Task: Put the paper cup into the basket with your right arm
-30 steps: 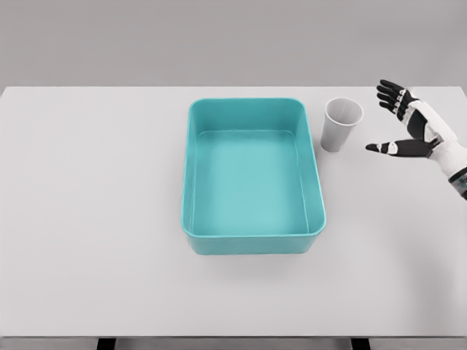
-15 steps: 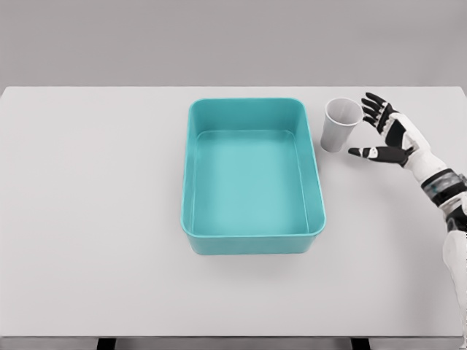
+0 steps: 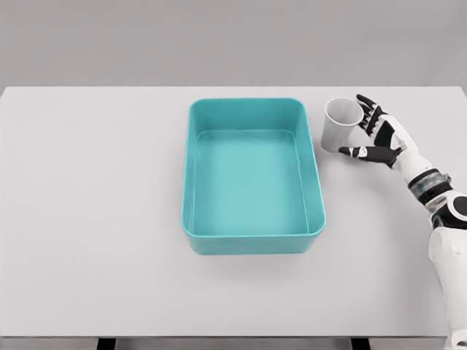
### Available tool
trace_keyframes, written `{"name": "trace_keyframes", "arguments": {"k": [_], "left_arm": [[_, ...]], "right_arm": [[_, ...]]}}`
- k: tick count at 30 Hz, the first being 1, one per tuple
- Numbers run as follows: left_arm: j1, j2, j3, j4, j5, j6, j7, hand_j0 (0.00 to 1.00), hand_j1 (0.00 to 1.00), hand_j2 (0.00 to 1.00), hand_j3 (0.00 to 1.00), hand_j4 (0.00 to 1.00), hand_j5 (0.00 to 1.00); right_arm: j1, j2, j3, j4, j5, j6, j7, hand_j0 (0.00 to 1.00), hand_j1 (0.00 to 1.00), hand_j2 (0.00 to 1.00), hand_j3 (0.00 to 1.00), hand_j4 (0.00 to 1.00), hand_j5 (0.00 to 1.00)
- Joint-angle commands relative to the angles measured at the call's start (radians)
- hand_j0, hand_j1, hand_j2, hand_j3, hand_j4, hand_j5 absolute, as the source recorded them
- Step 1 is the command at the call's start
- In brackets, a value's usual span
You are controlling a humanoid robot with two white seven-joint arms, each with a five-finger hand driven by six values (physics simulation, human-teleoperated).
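1. I see the cup upright on the table, just right of the basket.
2. My right hand sits against the cup's right side, fingers spread wide, not yet closed on it.

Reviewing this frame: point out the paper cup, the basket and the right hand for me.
paper cup (image 3: 338, 131): head view, on its white outer wall.
basket (image 3: 252, 238): head view, on its near teal rim.
right hand (image 3: 381, 137): head view, on the palm, fingers spread beside the cup.
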Motion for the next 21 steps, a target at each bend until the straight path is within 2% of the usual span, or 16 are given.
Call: {"name": "trace_keyframes", "arguments": {"k": [1, 6, 9, 12, 21], "left_arm": [[0.000, 0.000, 0.000, 0.000, 0.000, 0.000, 0.000, 1.00, 1.00, 1.00, 1.00, 1.00, 1.00], [0.000, 0.000, 0.000, 0.000, 0.000, 0.000, 0.000, 1.00, 1.00, 1.00, 1.00, 1.00, 1.00], [0.000, 0.000, 0.000, 0.000, 0.000, 0.000, 0.000, 1.00, 1.00, 1.00, 1.00, 1.00, 1.00], [0.000, 0.000, 0.000, 0.000, 0.000, 0.001, 0.000, 1.00, 1.00, 1.00, 1.00, 1.00, 1.00], [0.000, 0.000, 0.000, 0.000, 0.000, 0.000, 0.000, 1.00, 1.00, 1.00, 1.00, 1.00, 1.00]], "right_arm": [[0.000, 0.001, -0.001, 0.013, -0.025, 0.001, 0.000, 1.00, 1.00, 1.00, 1.00, 1.00, 1.00], [-0.011, 0.001, 0.001, 0.022, -0.037, 0.002, 0.000, 1.00, 1.00, 1.00, 1.00, 1.00, 1.00], [-0.029, 0.011, -0.002, 0.059, -0.039, 0.004, 0.000, 1.00, 1.00, 1.00, 1.00, 1.00, 1.00], [-0.035, 0.011, 0.007, 0.082, -0.086, 0.004, 0.000, 1.00, 1.00, 1.00, 1.00, 1.00, 1.00], [-0.035, 0.021, 0.005, 0.082, -0.088, 0.030, 0.000, 1.00, 1.00, 1.00, 1.00, 1.00, 1.00]]}}
